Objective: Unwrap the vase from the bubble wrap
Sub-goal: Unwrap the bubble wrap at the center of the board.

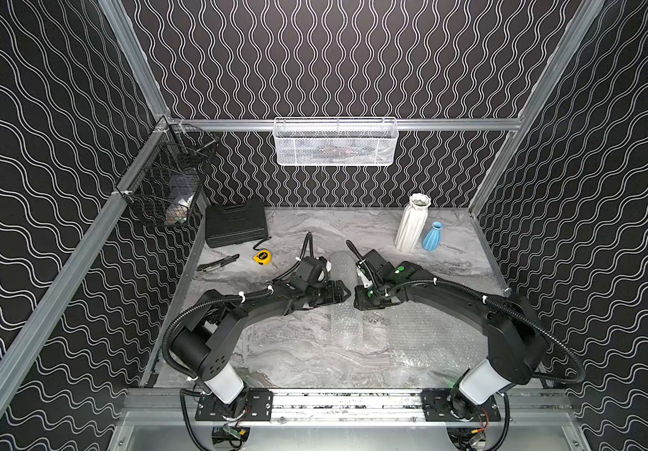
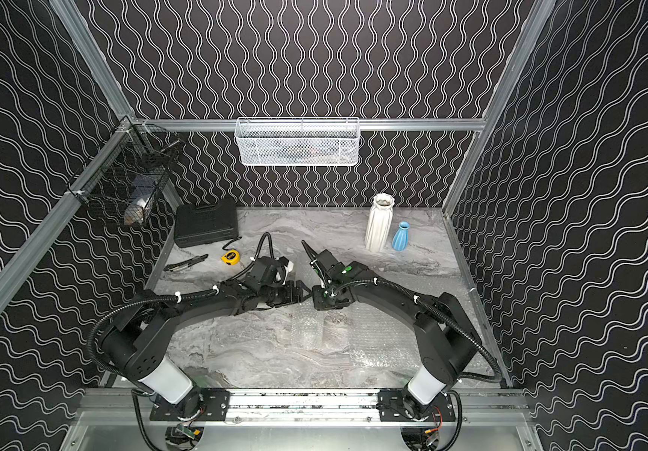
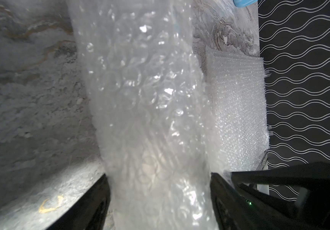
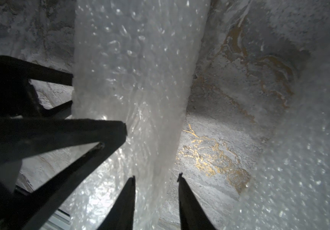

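Left hand [image 3: 158,174] is seen clamped across the wrapped vase [image 1: 344,266], its jaws pressed into the bubble wrap [image 3: 140,89] on both sides. The bundle lies at the middle of the table [image 1: 275,351] between the two arms, and the vase itself is hidden inside. Right hand [image 4: 156,175] is set astride a loose edge of the wrap with its jaws narrowly apart and one finger clear of the sheet, so no pinch is shown. The step in hand is judged to be the seizing of that free edge. Next, the edge must be nipped firmly and drawn rightward so that a layer is peeled without the bundle being dragged. Loose sheets [image 1: 424,336] are spread flat at near right.
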Controlling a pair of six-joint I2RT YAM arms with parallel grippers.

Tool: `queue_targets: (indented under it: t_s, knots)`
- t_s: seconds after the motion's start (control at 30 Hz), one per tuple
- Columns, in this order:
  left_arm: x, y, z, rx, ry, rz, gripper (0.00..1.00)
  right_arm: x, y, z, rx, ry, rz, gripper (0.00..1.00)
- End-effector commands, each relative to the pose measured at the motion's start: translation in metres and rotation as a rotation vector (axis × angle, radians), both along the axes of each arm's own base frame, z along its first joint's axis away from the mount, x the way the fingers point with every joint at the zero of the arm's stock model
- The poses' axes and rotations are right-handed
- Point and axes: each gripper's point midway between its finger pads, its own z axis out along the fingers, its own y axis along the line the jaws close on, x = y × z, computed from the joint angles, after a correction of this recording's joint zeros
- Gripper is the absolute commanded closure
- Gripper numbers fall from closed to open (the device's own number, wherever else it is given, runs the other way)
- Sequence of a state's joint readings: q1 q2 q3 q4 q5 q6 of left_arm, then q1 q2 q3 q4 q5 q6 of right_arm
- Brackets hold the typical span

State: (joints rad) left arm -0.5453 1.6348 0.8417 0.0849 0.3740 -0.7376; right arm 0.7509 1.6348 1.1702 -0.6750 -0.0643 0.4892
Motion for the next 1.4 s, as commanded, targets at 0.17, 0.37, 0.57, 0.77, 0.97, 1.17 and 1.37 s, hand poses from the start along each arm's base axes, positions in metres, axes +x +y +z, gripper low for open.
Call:
queue_targets:
  t_s: [0.17, 0.37, 0.57, 0.77, 0.97, 1.17, 1.37]
  knots:
    - [0.000, -0.002, 0.000, -0.008, -0.006, 0.000, 0.22, -0.011, -0.011, -0.002, -0.075, 0.034, 0.019, 0.67]
    - [-0.003, -0.007, -0.006, -0.011, 0.005, -0.022, 0.22, -0.011, -0.010, -0.001, -0.067, 0.028, 0.018, 0.67]
    - [-0.006, -0.006, -0.015, 0.025, 0.019, -0.032, 0.22, -0.013, -0.009, -0.004, -0.074, 0.045, 0.028, 0.68]
    - [-0.011, -0.005, -0.022, 0.029, 0.030, -0.031, 0.22, -0.017, -0.014, -0.007, -0.100, 0.055, 0.026, 0.68]
    - [-0.015, -0.002, -0.027, 0.038, 0.038, -0.029, 0.22, -0.020, -0.018, -0.006, -0.106, 0.057, 0.022, 0.71]
    - [-0.016, -0.001, -0.029, 0.046, 0.039, -0.026, 0.22, -0.024, -0.017, -0.007, -0.095, 0.075, 0.036, 0.71]
    - [-0.016, 0.000, -0.029, 0.049, 0.037, -0.024, 0.22, -0.031, -0.013, -0.014, -0.075, 0.111, 0.054, 0.69]
